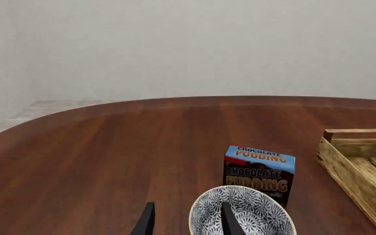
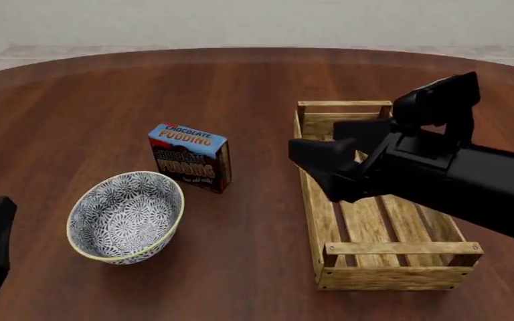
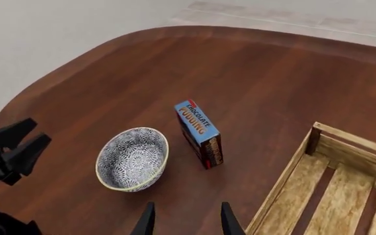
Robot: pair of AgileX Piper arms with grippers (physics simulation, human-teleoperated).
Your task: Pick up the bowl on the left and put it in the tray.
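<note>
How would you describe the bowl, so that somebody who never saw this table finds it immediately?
Start from the round dark-brown wooden table and find the long light-wood slatted crate on its right side. Left of the crate stands a small blue and brown chocolate pudding box; the round deep ceramic bowl sits just left of and nearer than that box. It alone is round, with a blue-grey and white floral pattern and a thin yellowish rim.

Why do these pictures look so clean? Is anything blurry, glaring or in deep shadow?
Front view: even, soft light, only faint shadow under the bowl and tray, no glare. Left wrist view: pudding box lettering sharp. Right wrist view: table grain crisp throughout.
</note>
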